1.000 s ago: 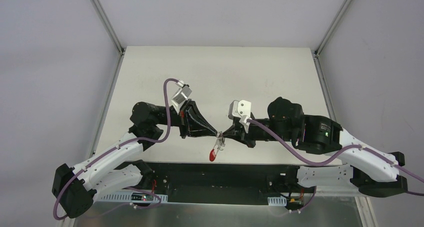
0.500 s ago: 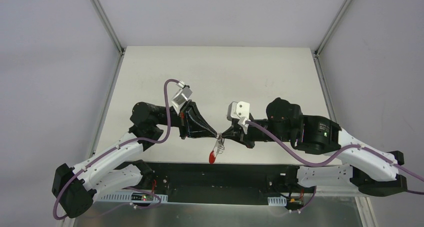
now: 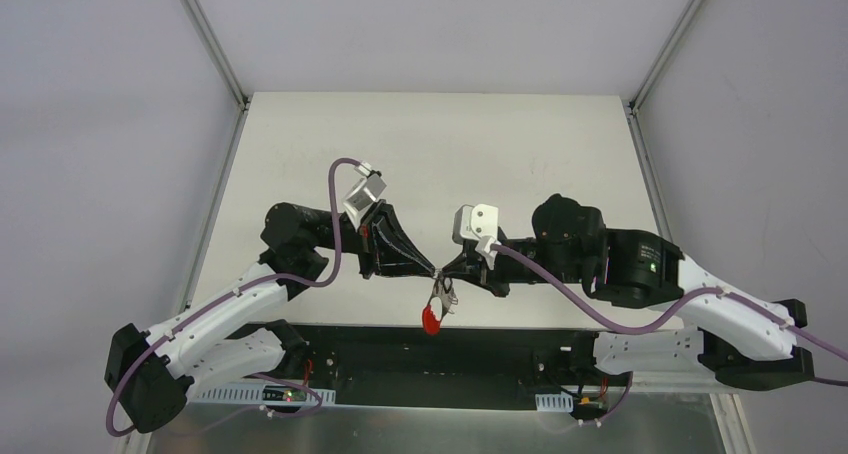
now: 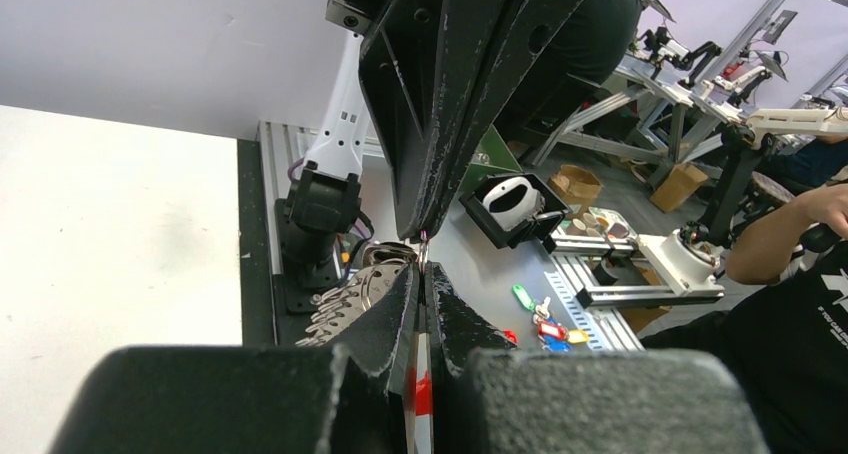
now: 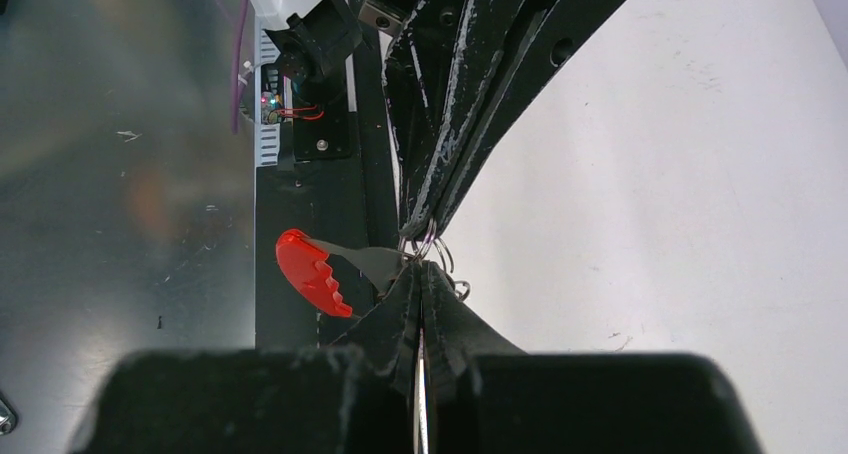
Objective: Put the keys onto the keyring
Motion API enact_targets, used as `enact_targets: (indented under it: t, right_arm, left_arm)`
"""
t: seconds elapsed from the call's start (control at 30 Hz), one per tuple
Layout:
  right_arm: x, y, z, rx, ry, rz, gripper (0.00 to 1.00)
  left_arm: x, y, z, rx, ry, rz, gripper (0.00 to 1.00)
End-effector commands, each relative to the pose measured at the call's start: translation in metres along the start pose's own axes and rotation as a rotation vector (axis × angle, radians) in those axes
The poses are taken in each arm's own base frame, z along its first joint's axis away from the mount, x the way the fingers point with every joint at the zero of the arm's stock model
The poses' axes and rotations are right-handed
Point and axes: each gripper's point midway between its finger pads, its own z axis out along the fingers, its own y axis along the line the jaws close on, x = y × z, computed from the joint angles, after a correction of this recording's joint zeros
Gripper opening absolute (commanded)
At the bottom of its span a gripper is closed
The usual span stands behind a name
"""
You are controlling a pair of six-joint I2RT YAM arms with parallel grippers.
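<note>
Tip to tip, left gripper (image 3: 431,270) and right gripper (image 3: 447,272) both pinched shut on the thin silver wire keyring (image 3: 438,295), red crescent-shaped piece (image 3: 431,320) dangling beneath

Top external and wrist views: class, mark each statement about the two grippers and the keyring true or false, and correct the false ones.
1. Both grippers are shut. True: the left gripper and the right gripper both have their fingers pressed together.
2. The red piece lies flat on the table. False: the red piece hangs in the air below the gripper tips, off the table.
3. The two gripper tips meet at the keyring. True: the keyring sits between them.
4. The red piece is a smooth round disc. False: it is a crescent with a notched edge.
</note>
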Motion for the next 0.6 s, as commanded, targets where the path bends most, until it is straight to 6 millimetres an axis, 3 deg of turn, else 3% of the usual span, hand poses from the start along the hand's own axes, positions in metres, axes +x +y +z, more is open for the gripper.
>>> enact_targets:
  t: [0.0, 0.57]
  right_arm:
    - [-0.0442, -0.0046, -0.0063, 0.013, -0.133, -0.053, 0.00]
    - [-0.0428, -0.0013, -0.0102, -0.030, -0.032, -0.118, 0.00]
  left_arm:
    - [-0.0100, -0.0188, 0.0048, 0.071, 0.008, 0.073, 0.00]
    - [-0.0033, -0.0231, 0.0060, 0.097, 0.046, 0.078, 0.00]
